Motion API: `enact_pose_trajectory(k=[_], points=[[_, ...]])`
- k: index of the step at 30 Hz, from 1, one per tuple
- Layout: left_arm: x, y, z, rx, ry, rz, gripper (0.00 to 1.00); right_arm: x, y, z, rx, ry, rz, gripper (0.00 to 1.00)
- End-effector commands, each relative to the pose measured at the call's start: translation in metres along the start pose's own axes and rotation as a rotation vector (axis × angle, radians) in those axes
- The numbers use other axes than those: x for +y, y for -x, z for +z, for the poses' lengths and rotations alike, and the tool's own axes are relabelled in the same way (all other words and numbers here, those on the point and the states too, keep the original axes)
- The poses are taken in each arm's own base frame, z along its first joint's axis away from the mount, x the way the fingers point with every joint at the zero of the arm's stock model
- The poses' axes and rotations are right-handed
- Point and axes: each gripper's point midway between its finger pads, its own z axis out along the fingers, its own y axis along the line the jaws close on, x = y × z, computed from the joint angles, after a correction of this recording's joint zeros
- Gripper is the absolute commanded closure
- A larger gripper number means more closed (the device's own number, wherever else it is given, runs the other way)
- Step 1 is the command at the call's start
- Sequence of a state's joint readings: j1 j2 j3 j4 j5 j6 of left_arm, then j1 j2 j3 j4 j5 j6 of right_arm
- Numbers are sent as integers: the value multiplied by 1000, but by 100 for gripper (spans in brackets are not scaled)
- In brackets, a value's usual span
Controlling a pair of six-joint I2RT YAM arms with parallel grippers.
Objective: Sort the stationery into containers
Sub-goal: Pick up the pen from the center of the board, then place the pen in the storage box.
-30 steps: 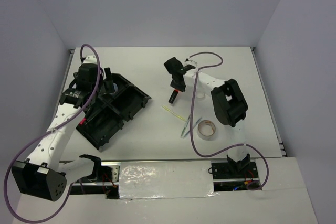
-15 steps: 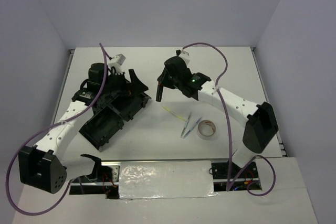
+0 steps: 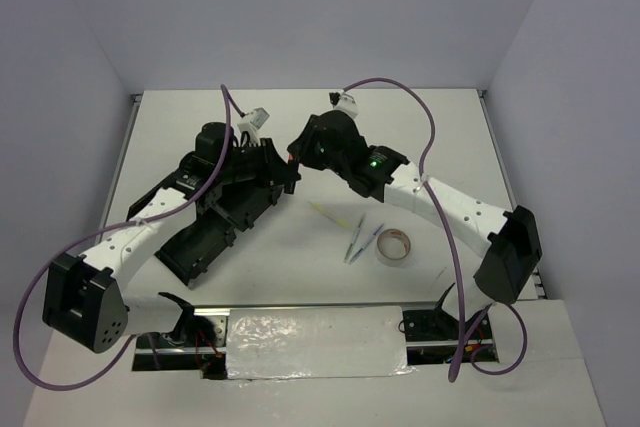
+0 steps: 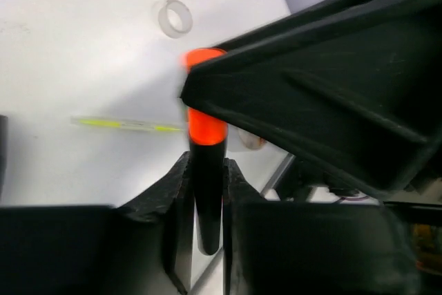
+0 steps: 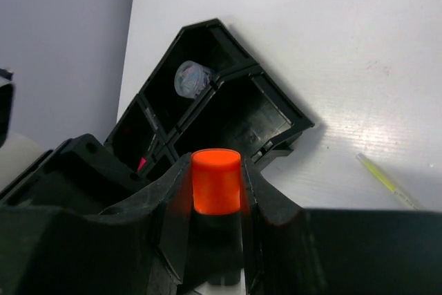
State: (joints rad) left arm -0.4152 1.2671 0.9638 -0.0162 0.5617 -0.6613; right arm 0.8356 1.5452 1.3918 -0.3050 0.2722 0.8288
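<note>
Highlighter (image 4: 206, 198) in left gripper (image 4: 206, 169), right gripper (image 5: 215, 170); cup (image 5: 192, 77) right-wrist only.

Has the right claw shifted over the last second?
Yes. The right claw has moved left, away from the tape roll and up to the organiser tray, carrying the orange highlighter.

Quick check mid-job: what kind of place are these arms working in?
Probably a robot test cell or lab bench, not a real office: a bare white table, plain walls boxing it in, and loose purple cables.
</note>
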Motion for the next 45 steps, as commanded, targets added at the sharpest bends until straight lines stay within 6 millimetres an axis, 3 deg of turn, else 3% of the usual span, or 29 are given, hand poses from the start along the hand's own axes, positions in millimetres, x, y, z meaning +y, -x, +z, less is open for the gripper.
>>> enact_pose_trajectory(k=[1, 3, 5, 6, 7, 8, 9, 10, 11, 12, 13, 14, 15, 17, 18, 23, 28, 35, 41, 45], points=[[-7, 13, 3, -28, -20, 47, 84, 24, 18, -22, -57, 96, 35, 100], [2, 10, 1, 3, 38, 55, 100, 23, 20, -24, -62, 98, 38, 100], [14, 22, -1, -24, 131, 93, 100, 23, 24, -29, -70, 100, 36, 89], [27, 17, -6, 3, 202, 75, 100, 18, 29, -29, -79, 91, 34, 82], [37, 18, -10, 9, 264, 94, 100, 12, 33, -33, -86, 83, 40, 71], [59, 35, -19, -41, 420, 103, 100, 3, 37, -35, -92, 66, 60, 36], [84, 24, -36, 6, 572, 73, 100, -11, 40, -37, -94, 30, 81, 15], [101, 26, -51, 10, 700, 83, 100, -43, 45, -34, -105, -34, 107, 6], [127, 40, -78, -40, 918, 119, 100, -47, 55, -47, -127, -7, 125, 1], [146, 36, -102, -15, 1046, 123, 100, -60, 59, -51, -138, -16, 135, 0], [159, 38, -123, -4, 1157, 148, 100, -90, 57, -51, -143, -68, 144, 0], [177, 44, -154, -23, 1333, 168, 100, -93, 68, -66, -183, -42, 130, 0], [191, 45, -177, -17, 1423, 149, 100, -109, 62, -67, -181, -70, 117, 0], [211, 35, -197, 70, 1510, 180, 100, -122, 74, -83, -233, -80, 85, 0], [221, 37, -211, 60, 1574, 166, 100, -131, 70, -84, -232, -96, 73, 0], [263, 10, -229, 119, 1629, 6, 100, -146, 68, -94, -228, -109, -10, 0], [282, -12, -233, 183, 1655, -40, 100, -159, 62, -98, -216, -122, -64, 0], [282, -17, -236, 184, 1650, -38, 75, -149, 58, -92, -183, -57, -59, 0], [277, -9, -239, 143, 1642, -48, 20, -145, 54, -89, -159, -29, -89, 0], [265, 1, -241, 76, 1610, -44, 11, -145, 50, -86, -139, -20, -112, 0]])
